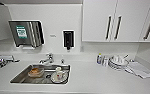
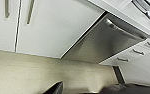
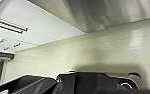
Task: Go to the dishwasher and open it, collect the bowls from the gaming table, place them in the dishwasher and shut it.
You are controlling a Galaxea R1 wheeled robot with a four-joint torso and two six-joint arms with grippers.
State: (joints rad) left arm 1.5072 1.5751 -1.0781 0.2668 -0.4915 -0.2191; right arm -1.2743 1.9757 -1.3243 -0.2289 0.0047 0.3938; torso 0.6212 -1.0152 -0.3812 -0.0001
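Seen in the left wrist view: stainless-steel-fronted dishwasher [image 2: 101,42] set among white cabinet doors [image 2: 53,25] under the tabletop edge, front closed flush. Long bar handle [image 2: 122,30] running along its upper edge, parallel to that edge; steel front facing out over the pale floor [image 2: 41,72]. Small white drawers with short handles [image 2: 137,52] just beside it. In the right wrist view, steel front [image 3: 103,12] meeting the same pale floor, white cabinet fronts beside.

From the head view: white tabletop [image 1: 91,77] with a sunken steel sink [image 1: 23,76]. Inside the sink, a clear container with something brownish [image 1: 36,72] and a white plate carrying a white cup [image 1: 59,74]. Near the wall, a stack of white dishes [image 1: 118,62], small bottles [image 1: 99,59] beside it, folded white cloth [image 1: 139,69] alongside.

Left hand, right hand: open or closed, cannot tell.
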